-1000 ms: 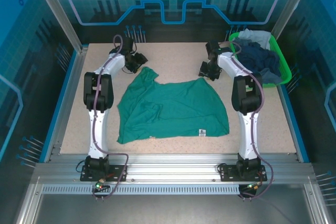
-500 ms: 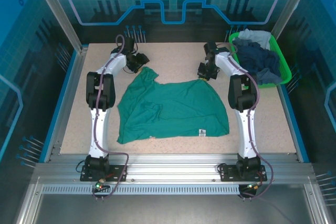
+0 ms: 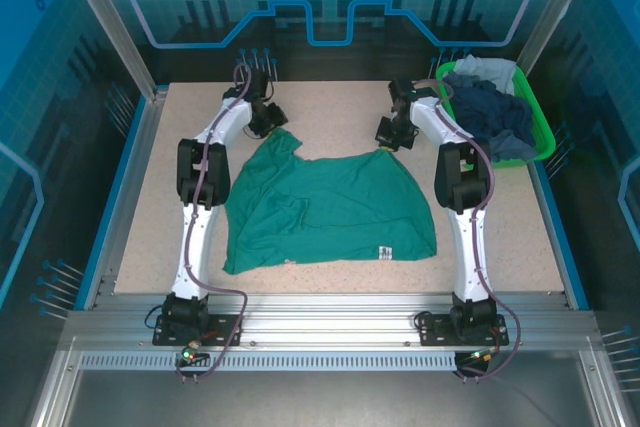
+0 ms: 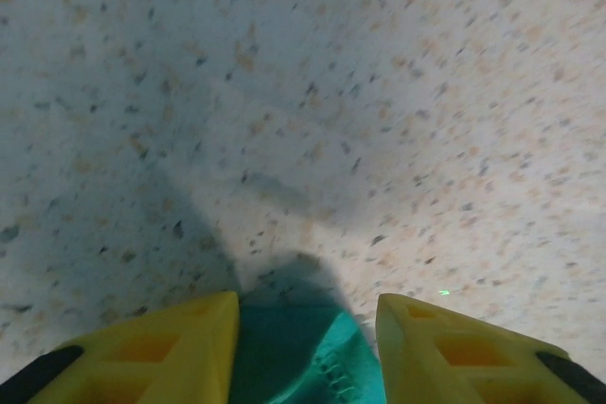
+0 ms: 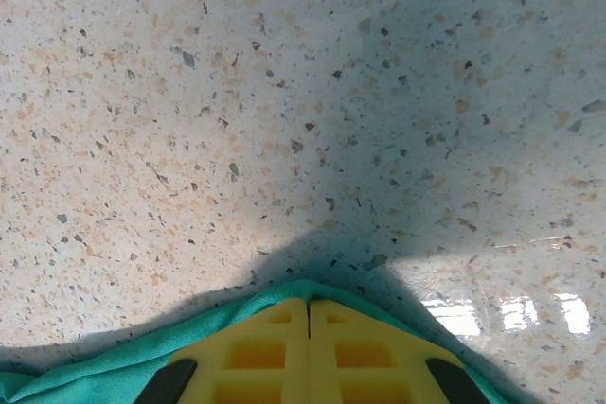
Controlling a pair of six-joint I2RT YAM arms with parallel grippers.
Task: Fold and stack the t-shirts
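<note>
Dealing with a teal t-shirt (image 3: 330, 207), spread but rumpled over the middle of the tabletop (image 3: 330, 107), with a small white tag (image 3: 384, 252) near the front hem. Looks light, limp and thin: likely to sag, drag and bunch rather than slide as one piece, so better taken by corners and stitched hems than pushed. Shows the right end effector (image 5: 310, 305) closed tight at the far right corner, with cloth peaking up to its tips, seemingly pinched. Shows the left end effector (image 4: 305, 302) partly spread, straddling the far left corner, with the hem lying between its fingers and not yet clamped. Calls for an even lift from both far corners to keep any fold square. Warrants care with a single thin layer, which could easily slip free. Leaves more shirts (image 3: 490, 112), navy and pale grey-blue, heaped in the green basket (image 3: 540, 137) at the far right, well apart.
</note>
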